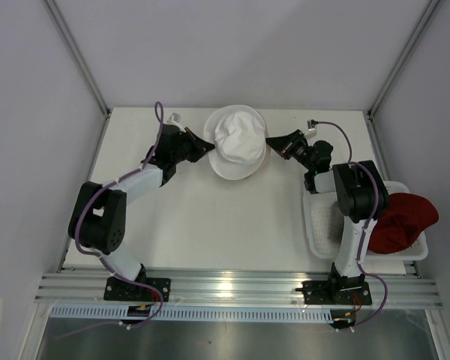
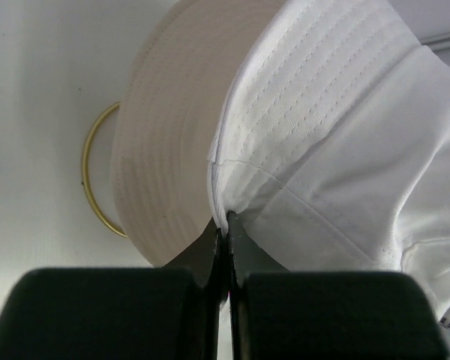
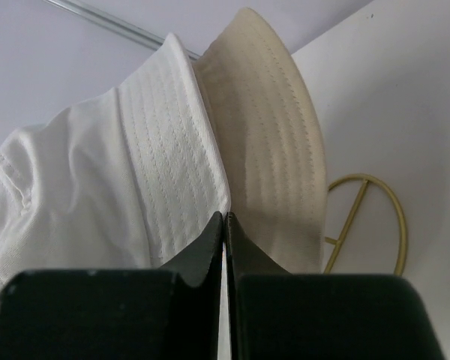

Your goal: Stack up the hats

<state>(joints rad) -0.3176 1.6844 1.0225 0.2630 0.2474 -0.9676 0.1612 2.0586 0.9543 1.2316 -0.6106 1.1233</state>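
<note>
**Cream-white hat pinched at both sides of its brim**

The cream-white hat (image 1: 238, 141) sits at the far middle of the bench (image 1: 210, 225), crown up and rumpled. A gold wire ring (image 2: 97, 180) shows beneath its brim. My left end effector (image 1: 208, 145) meets the brim's left edge, fingers pressed together with the fabric nipped at their tips. My right end effector (image 1: 270, 142) meets the opposite edge, fingers likewise pressed together. Its tips sit in the fold where the white brim meets a creamier layer; I cannot tell whether that layer is the same hat's underside. The hat lies directly between my two tips, touching both. The dark red hat (image 1: 405, 221) lies well apart, beside my right arm, draped over the right side of a white mesh basket (image 1: 321, 225) at the bench's right edge
</note>
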